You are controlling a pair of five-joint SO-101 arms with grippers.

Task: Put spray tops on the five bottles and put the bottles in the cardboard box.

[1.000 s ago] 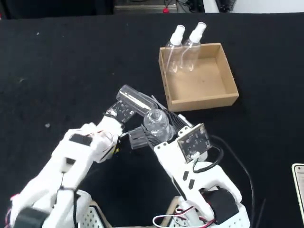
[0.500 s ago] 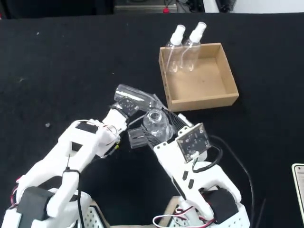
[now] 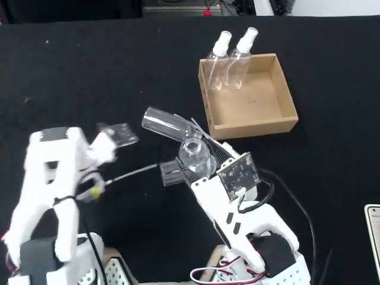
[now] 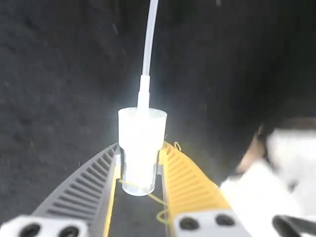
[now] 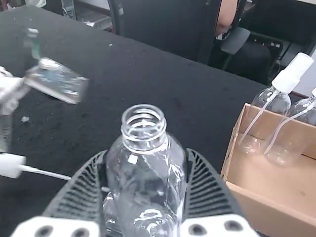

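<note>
Black cloth covers the bench (image 3: 71, 65) from edge to edge, with dark furniture in the room behind it. At the left the white left arm (image 3: 50, 178) stands over the cloth, and the left tool (image 4: 142, 154) is closed firmly on a white spray top (image 4: 142, 131), grey finger on one side of it and yellow finger on the other. From that top a thin dip tube (image 3: 135, 172) runs out over the bench toward the middle, its far end just beside the right arm's fingers.

Further right, a clear bottle with no top (image 3: 168, 124) lies on its side on the cloth, its neck end just beside the bottle that the other arm holds. That open-necked bottle (image 5: 146, 170) stands upright in the right tool (image 3: 196, 159), whose two black ribbed fingers (image 5: 83, 190) press against the body from both sides, the empty threaded neck rising free above them. It is held over the bench near the front left corner of the cardboard box (image 3: 285, 101).

That box sits on the bench to the right of middle, open upward. Two bottles already fitted with white spray tops (image 3: 217, 66) (image 3: 239, 62) lean together in its far left corner, tops sticking out over the far wall
</note>
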